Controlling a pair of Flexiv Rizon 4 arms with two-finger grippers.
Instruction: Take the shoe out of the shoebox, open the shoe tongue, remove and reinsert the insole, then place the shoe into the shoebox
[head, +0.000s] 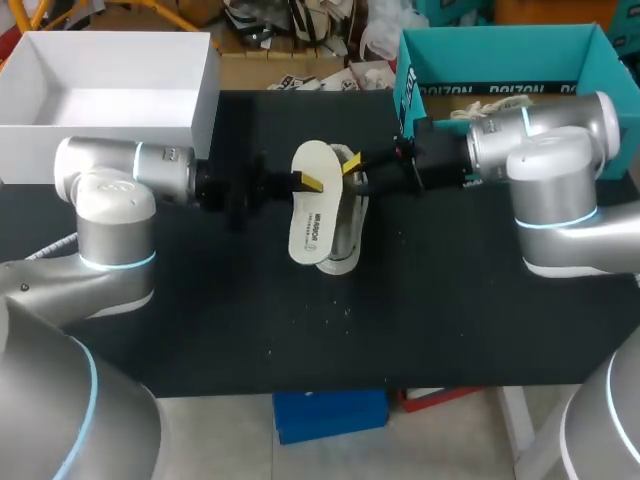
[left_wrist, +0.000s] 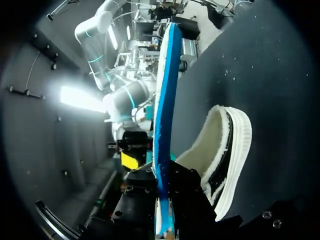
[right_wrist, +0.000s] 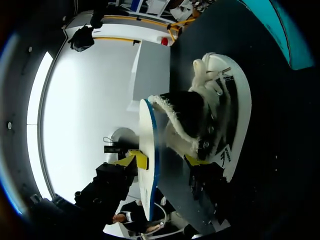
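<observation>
1. Shoe (head: 352, 215) stands on its sole in the middle of the table (head: 300, 330), out of the teal shoebox (head: 500, 60) at the far right corner
2. Step, I'd say: insole swap. The insole (head: 315, 205) is out, held on edge just beside the shoe's opening
3. Left pincer (left_wrist: 165, 220) is clamped on the insole's edge. Right pincer (right_wrist: 165, 159) is spread wide and straddles the insole, one tip at the shoe collar, gripping nothing
4. Next move likely needs the insole fed toe-first into the opening, with the shoe pinned so it can't slide
5. Look: white rubber sole, dark upper, cream fleece lining; insole white on top, blue underneath
</observation>
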